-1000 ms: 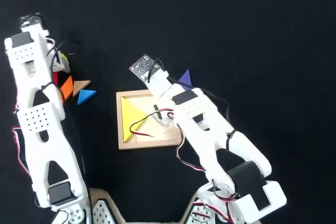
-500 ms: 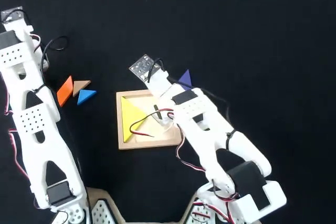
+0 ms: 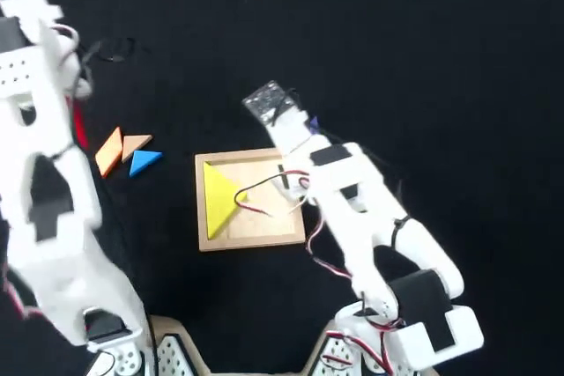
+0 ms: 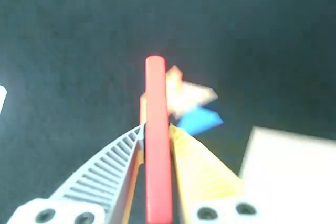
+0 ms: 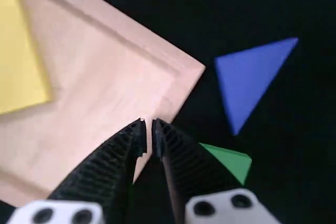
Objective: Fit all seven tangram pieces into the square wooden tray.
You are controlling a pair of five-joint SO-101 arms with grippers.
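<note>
My left claw (image 4: 156, 128) is clamping a red piece (image 4: 155, 87) that is standing on edge between the two fingers, and I am holding it up above the black bench (image 3: 441, 85), off to the left side of the high view, where the red piece (image 3: 79, 129) is showing as a thin strip beside the arm. Just past it in the wrist view, three loose pieces are lying close together on the bench: an orange piece (image 4: 174, 73), a tan piece (image 4: 193, 94) and a light blue triangle (image 4: 199, 120), with a corner of the wooden tray (image 4: 289, 166) coming in at the edge. From above, the orange piece (image 3: 109, 151), tan piece (image 3: 135, 143) and light blue triangle (image 3: 144, 161) are sitting in a cluster to the left of the wooden tray (image 3: 251, 242), apart from it. My right claw (image 5: 148, 126) is hanging with its fingers drawn narrow, almost touching, and gripping nothing, its tips over the tray (image 5: 105, 82) near one corner. A yellow triangle (image 5: 21, 51) is lying flat inside the tray, against its left side in the high view (image 3: 218, 195). Outside that corner, a dark blue triangle (image 5: 252, 77) and a green piece (image 5: 231, 162) are resting on the bench, near each other but not touching.
</note>
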